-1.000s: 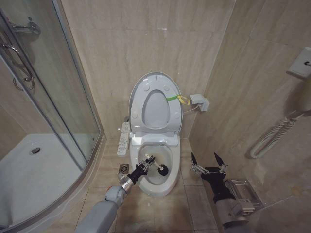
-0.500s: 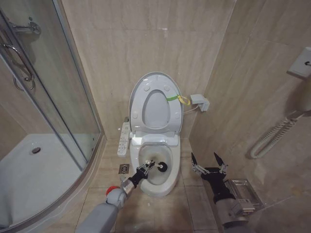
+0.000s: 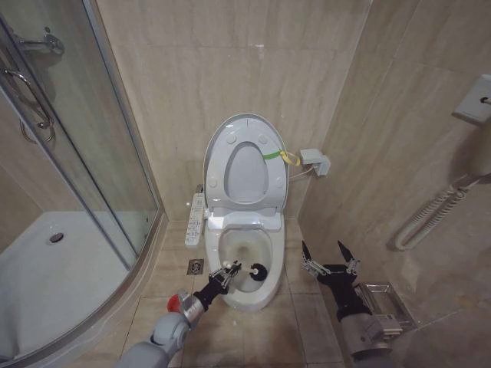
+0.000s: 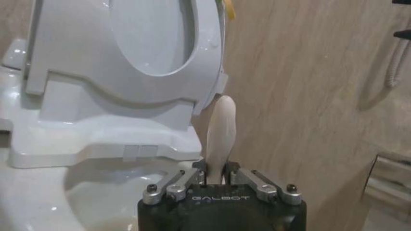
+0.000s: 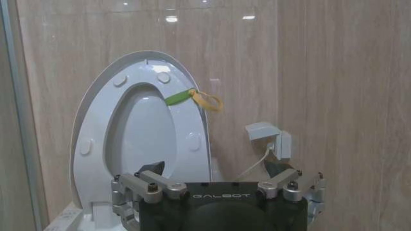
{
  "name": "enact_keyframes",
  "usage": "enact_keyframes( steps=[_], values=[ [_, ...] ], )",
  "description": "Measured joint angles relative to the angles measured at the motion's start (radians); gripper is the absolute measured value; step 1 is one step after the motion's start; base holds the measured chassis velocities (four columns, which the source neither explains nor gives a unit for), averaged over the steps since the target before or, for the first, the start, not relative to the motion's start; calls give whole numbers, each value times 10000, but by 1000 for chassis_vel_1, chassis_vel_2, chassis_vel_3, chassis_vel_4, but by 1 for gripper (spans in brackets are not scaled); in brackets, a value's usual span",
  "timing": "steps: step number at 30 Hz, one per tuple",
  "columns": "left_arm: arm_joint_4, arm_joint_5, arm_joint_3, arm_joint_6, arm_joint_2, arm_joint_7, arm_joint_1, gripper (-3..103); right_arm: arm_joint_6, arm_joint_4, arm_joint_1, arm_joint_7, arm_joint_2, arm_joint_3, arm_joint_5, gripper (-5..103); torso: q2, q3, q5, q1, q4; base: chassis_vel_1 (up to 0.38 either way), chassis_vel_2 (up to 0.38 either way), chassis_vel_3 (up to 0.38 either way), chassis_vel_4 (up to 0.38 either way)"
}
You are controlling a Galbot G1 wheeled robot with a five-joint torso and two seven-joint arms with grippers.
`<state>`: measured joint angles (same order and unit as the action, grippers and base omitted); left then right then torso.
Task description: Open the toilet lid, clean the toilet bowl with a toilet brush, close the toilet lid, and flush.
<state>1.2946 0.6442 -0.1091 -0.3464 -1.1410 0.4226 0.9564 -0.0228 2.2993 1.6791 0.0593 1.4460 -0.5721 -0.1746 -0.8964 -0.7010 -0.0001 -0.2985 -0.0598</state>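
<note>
Glass shower enclosure (image 3: 69, 176) at left, coiled white hose (image 3: 430, 218) on right wall

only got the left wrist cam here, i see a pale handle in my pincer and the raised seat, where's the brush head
Observer: The toilet brush has its black head at the near right rim of the toilet bowl; the left pincer grips the handle.
Operator: lid fully up
Observer: Yes, the toilet lid stands upright against the wall, its yellow-green band on the right edge.
Operator: other arm
Observer: The right pincer hangs open, right of the bowl, holding nothing.
</note>
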Motion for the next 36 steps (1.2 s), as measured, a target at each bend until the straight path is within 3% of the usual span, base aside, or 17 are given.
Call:
enact_keyframes(
  steps=[5, 10, 16, 21, 28, 32, 36],
  values=[
    [-578, -210, -4, 183, -240, -649, -72, 18, 0, 0, 0, 0, 0, 0, 0, 100, 0, 0, 2, 0, 2, 0, 0, 0, 0],
    [-1234, -233, -13, 20, -771, -797, -389, 17, 0, 0, 0, 0, 0, 0, 0, 100, 1, 0, 0, 0, -1, 0, 0, 0, 0],
    [-1033, -473, 214, -335, -811, -505, -494, 17, 0, 0, 0, 0, 0, 0, 0, 100, 1, -1, 0, 0, -2, 0, 0, 0, 0],
    [-1004, -976, 725, -1030, -787, -67, -613, 17, 0, 0, 0, 0, 0, 0, 0, 100, 1, -1, 0, 0, -1, 0, 0, 0, 0],
    [-315, -899, 1049, -1045, -657, -95, -586, 17, 0, 0, 0, 0, 0, 0, 0, 100, 1, -1, 0, -1, -1, 0, 0, 0, 0],
    [561, -949, 1203, -712, -380, -563, -282, 17, 0, 0, 0, 0, 0, 0, 0, 100, 1, 0, 0, -1, 0, 0, 0, 0, 0],
    [2104, -1307, 1619, 16, -46, -1801, 573, 17, 0, 0, 0, 0, 0, 0, 0, 100, 0, 1, 1, -1, 0, 0, 0, 0, 0]
  ],
)
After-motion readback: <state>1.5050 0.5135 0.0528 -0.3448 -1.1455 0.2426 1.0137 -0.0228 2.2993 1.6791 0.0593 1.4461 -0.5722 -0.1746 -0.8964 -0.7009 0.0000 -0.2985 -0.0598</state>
